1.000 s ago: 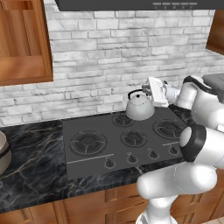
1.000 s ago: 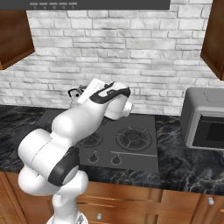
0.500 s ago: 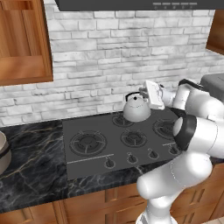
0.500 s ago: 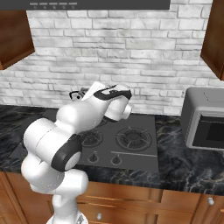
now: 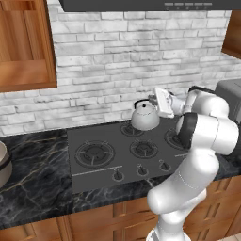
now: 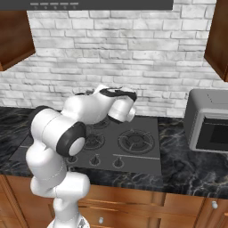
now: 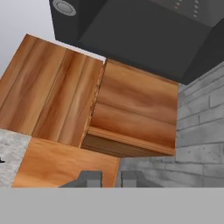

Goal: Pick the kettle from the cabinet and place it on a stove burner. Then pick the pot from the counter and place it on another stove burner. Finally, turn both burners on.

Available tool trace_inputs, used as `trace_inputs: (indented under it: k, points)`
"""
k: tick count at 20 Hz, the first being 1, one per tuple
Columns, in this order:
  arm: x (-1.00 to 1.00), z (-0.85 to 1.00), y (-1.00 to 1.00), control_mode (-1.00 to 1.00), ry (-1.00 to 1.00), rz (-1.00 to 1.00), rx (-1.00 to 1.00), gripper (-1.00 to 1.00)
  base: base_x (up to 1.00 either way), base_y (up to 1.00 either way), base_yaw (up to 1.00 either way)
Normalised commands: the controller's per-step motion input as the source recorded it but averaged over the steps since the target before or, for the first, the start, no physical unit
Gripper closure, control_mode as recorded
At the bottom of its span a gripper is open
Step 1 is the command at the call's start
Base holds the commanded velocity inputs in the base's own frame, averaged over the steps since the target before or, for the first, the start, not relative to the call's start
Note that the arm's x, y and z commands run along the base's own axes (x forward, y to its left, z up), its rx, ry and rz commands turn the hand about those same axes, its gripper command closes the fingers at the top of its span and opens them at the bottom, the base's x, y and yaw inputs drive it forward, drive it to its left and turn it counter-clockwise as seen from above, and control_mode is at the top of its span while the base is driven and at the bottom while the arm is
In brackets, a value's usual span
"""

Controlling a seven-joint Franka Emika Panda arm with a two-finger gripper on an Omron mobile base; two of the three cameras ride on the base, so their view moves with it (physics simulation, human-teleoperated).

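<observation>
Kitchen scene, black marble desk [image 5: 33,188] nearest me with the dark grey cooktop [image 5: 99,174] set into it. Knob row [image 5: 139,170] along the cooktop front, none touched as far as I can judge. Front left burner [image 5: 95,153] is bare, middle burner [image 5: 143,148] bare too. Pot [image 5: 4,164] sits far left on the desk, cut by the frame edge, well apart from the cooktop.

Further back, kettle [image 5: 145,117] is held upright at a rear burner, near the brick wall [image 5: 117,61]. So step one isn't done yet. My tool [image 5: 162,102] is just beside the kettle's right side, up at handle height. In the hand view my fingertips [image 7: 90,178] sit close together, narrow gap, nothing visible between them, looking up at the cabinet [image 7: 131,109] and the hood [image 7: 140,30]. I still take the kettle as held.

Left to do, my judgement: set the kettle down, fetch the pot, set it on a free burner, then turn both knobs. Roughly a third in.
</observation>
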Motion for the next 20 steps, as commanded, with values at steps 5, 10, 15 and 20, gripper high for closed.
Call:
trace_inputs:
  k: [5, 10, 15, 20]
  points:
    - [0.22, -0.20, -0.06, -1.00, 0.00, 0.00, 0.01, 1.00, 0.00, 0.00, 0.00]
    - [0.13, -0.13, -0.03, -1.00, 0.00, 0.00, 0.02, 1.00, 0.00, 0.00, 0.00]
    - [0.13, -0.14, 0.00, -1.00, 0.00, 0.02, 0.03, 1.00, 0.00, 0.00, 0.00]
    - [0.14, -0.12, 0.00, -1.00, 0.00, 0.03, 0.04, 1.00, 0.00, 0.00, 0.00]
